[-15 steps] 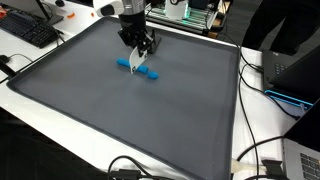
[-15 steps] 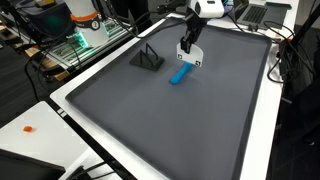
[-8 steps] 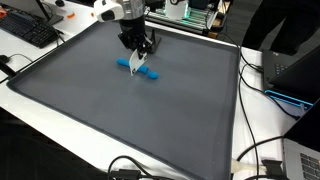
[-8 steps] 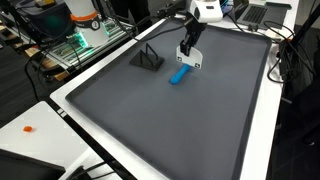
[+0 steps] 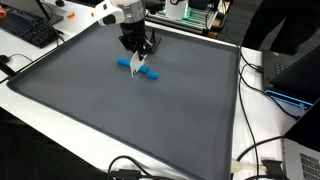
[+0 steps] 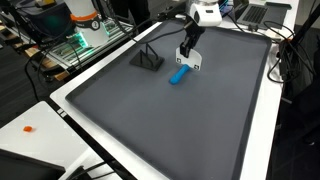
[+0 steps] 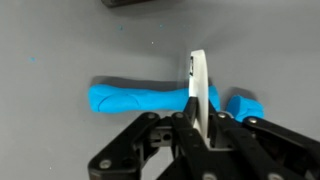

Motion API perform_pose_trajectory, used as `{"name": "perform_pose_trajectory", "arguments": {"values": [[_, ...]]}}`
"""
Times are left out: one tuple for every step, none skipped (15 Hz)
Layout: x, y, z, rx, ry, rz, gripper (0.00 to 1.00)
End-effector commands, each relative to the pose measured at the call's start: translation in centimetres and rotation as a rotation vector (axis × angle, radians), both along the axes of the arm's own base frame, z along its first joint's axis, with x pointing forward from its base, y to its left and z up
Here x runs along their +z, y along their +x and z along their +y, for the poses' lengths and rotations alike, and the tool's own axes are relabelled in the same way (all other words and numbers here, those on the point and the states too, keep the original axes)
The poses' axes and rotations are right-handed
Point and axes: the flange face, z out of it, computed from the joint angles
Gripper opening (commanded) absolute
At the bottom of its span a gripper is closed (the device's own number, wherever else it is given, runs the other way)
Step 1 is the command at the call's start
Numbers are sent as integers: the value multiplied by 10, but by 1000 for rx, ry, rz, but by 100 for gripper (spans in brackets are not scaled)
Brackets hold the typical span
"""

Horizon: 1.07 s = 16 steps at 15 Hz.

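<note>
White table [image 5: 40, 130] carries a big dark grey mat [image 5: 110, 120] with a raised rim, covering most of the top. On the mat are a long blue roll [image 7: 140, 98], a short blue piece [image 7: 245, 106] just beside its end with a narrow gap between them, and a black stand with two triangular uprights near them. On the bare table are a keyboard [image 5: 30, 30], cables [image 5: 125, 170] and an orange bit [image 6: 28, 128].
</note>
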Motion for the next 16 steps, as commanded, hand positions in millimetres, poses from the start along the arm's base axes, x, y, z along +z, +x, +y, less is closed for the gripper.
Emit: {"name": "perform_pose_trajectory", "arguments": {"values": [[-20, -1, -2, 14, -9, 13, 2], [-22, -1, -2, 14, -8, 16, 2], [-24, -2, -3, 13, -9, 19, 2], [-25, -2, -3, 13, -9, 22, 2], [-27, -2, -3, 13, -10, 25, 2], [-28, -3, -3, 13, -10, 27, 2], [-30, -3, -3, 13, -10, 30, 2], [-32, -3, -3, 13, -9, 35, 2], [-33, -4, -2, 12, -8, 38, 2], [-33, -4, -2, 13, -6, 42, 2], [-33, -5, -1, 11, 0, 51, 2], [-32, -6, 0, 10, 6, 54, 2], [-31, -7, 1, 0, 15, 66, 2], [-30, -9, 3, -2, 18, 71, 2], [-29, -10, 4, -1, 19, 75, 2], [-28, -11, 5, -2, 20, 76, 2]]}}
